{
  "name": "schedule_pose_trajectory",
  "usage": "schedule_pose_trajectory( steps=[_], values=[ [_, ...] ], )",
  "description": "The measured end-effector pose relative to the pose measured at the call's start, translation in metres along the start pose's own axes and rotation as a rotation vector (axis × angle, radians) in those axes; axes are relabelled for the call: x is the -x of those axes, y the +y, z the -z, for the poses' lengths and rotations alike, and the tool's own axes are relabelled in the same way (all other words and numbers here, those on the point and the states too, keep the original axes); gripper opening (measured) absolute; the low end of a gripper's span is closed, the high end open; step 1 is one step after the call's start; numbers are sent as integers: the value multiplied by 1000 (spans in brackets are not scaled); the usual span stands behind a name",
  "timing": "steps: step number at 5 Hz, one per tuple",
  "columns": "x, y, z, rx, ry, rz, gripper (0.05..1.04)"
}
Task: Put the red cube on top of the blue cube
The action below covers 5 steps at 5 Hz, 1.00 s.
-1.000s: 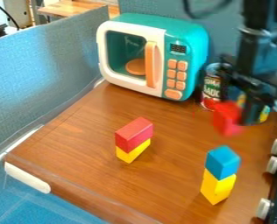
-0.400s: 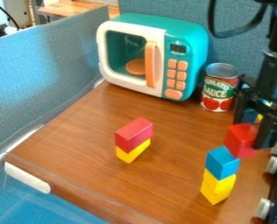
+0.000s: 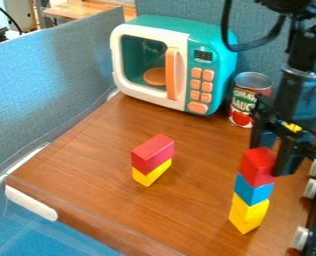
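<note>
Blue textured panels (image 3: 60, 85) stand to the left of and behind a brown wood-grain worktop (image 3: 207, 205), where a toy microwave (image 3: 221, 55) in teal and white, with an orange handle, sits near the back. Beside it is a metal can with a printed label (image 3: 251, 100). Nearer the middle, a dark red block (image 3: 150, 155) lies on a yellow block (image 3: 152, 174), apart from the work in hand. White knobs (image 3: 311, 189) line the right edge.

The black two-finger pincer (image 3: 271, 161) hangs down at the right, clasping the bright red cube (image 3: 257, 167) between its two sides. That cube is directly above the blue cube (image 3: 253, 190), which tops a yellow stack (image 3: 247, 215). The red and blue faces appear to meet, though I cannot tell whether the blue one carries any weight. The placing looks nearly done; what remains, I judge, is to settle the cube squarely and let go.

The danger lies in the narrow, tall column. Pressing down off-centre could skew the blue cube or tip the whole pile. Releasing too high might make the red cube land crooked and slide off. A side of the pincer could also drag it sideways while parting or lifting away, so a gentle, straight retreat seems wise.
</note>
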State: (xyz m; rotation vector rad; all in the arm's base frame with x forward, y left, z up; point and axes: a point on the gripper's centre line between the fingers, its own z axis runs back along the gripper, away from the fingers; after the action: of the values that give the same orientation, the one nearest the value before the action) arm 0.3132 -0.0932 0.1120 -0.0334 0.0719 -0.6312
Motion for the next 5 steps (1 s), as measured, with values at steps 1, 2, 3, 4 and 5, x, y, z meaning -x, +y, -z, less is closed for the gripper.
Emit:
schedule_pose_trajectory(
  steps=[1, 2, 3, 4, 5],
  values=[
    [1, 3, 0, 8, -2, -20, 574],
    [2, 4, 0, 13, -4, -10, 574],
    [2, 6, 0, 16, -6, -23, 574],
    [2, 6, -1, 14, -10, -29, 647],
    [0, 6, -1, 16, -18, -40, 911]
  ],
)
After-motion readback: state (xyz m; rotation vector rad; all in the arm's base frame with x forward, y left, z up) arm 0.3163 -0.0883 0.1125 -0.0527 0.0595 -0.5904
